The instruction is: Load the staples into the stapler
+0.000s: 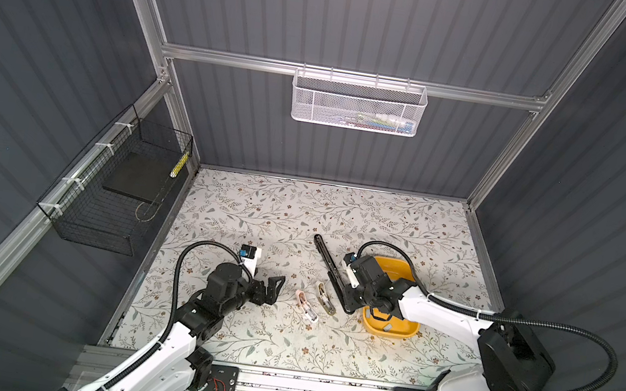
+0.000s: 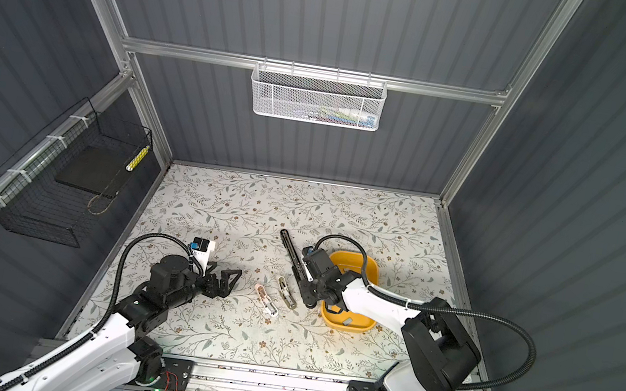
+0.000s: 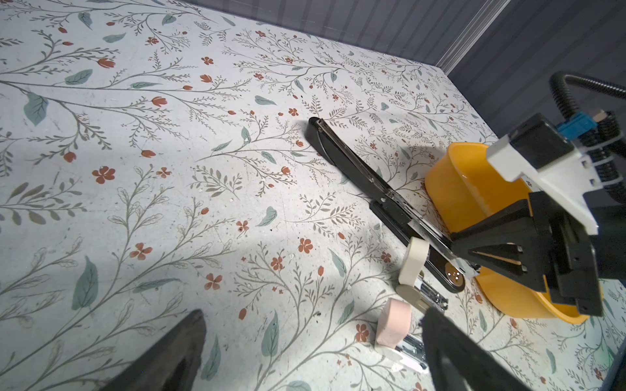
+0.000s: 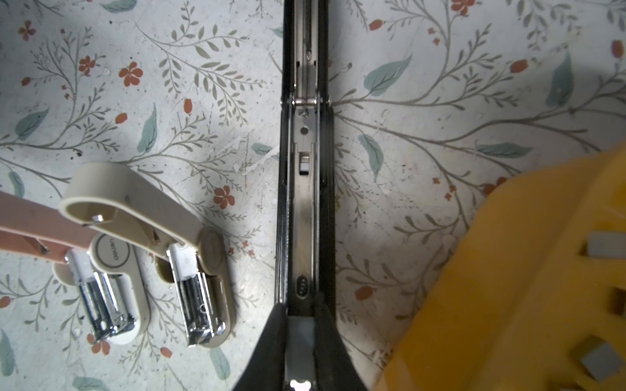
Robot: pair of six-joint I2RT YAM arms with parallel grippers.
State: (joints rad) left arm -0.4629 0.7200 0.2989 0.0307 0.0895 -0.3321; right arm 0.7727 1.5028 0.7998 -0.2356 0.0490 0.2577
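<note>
Presently: right gripper at the black stapler's near end

Table (image 1: pixel 259 205): floral-patterned top, carrying everything listed below.

Tub (image 1: pixel 387 333): yellow, just right of the black stapler, partly under the right arm in both top views.

Black stapler (image 4: pixel 305 210): hinged open flat in one long line, near the table's middle. The near half shows a metal plate with the oval anvil. Past the hinge, the far half shows a channel with a spring. Handling note, as a judgement: a strip belongs in that far channel. Line it up lengthwise with the rails, lay it in level, and let go only once it sits between the walls. A skewed strip would likely jam or break.

Beige stapler (image 1: pixel 325 298), pink stapler (image 1: pixel 307 307): small, both lids raised, side by side just left of the black one and apart from it.

Left gripper (image 1: pixel 273 289): fingers spread as wide as they go, holding nothing, low over bare table well left of the small staplers. It is free to steady the black stapler.

Right gripper (image 4: pixel 300 325): fingers set close with a narrow gap between them, straddling the near end beside the anvil. A pale piece shows in that gap. Whether it is a strip, and whether it is pinched or let go, cannot be told.

Staples (image 4: pixel 606 247): short grey strips, several lying loose in the tub.
</note>
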